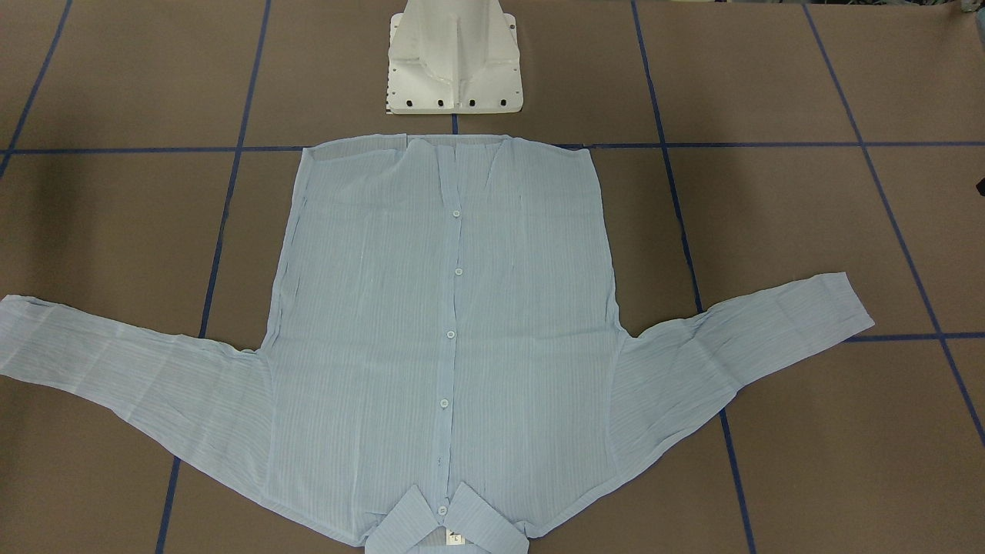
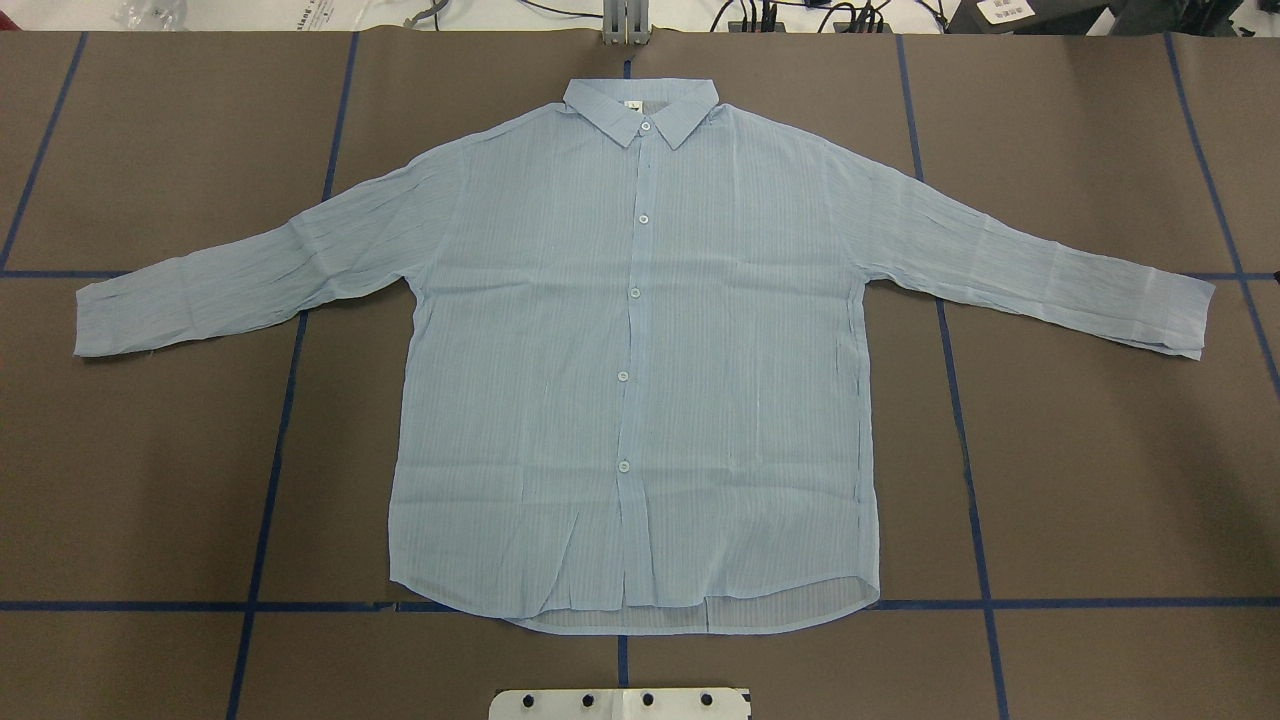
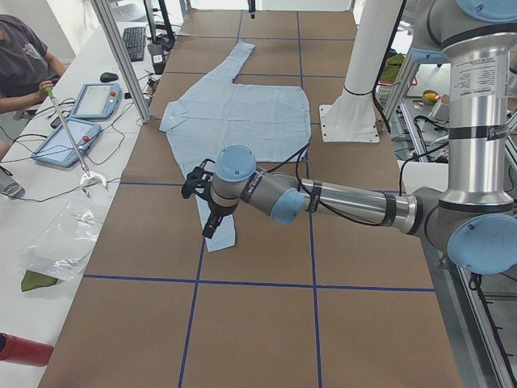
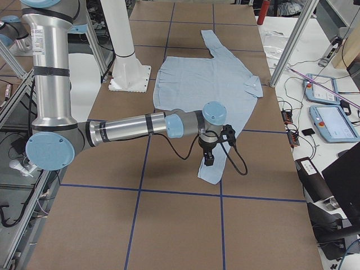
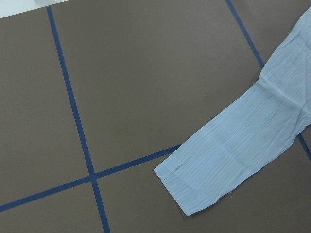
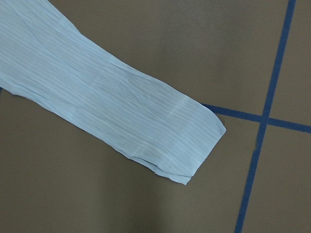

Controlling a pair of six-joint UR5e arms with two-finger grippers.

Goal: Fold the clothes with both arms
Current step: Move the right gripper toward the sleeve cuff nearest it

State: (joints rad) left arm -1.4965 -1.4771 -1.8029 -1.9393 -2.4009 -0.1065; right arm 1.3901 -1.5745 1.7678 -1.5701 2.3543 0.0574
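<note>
The pale-blue striped shirt [image 2: 640, 350] lies flat and buttoned, front up, on the brown table, with both sleeves spread out and the collar [image 2: 640, 105] on the far side from the robot. It also shows in the front-facing view [image 1: 446, 323]. In the exterior left view my left gripper [image 3: 208, 212] hangs over the near sleeve's cuff [image 5: 214, 170]. In the exterior right view my right gripper [image 4: 209, 157] hangs over the other cuff [image 6: 184, 141]. Both grippers are open. No fingers show in the wrist views.
The white pedestal base [image 1: 454, 61] stands just behind the shirt's hem. Blue tape lines [image 2: 280, 400] grid the table. An operator [image 3: 24, 56] sits at a side bench with tablets [image 3: 69, 141].
</note>
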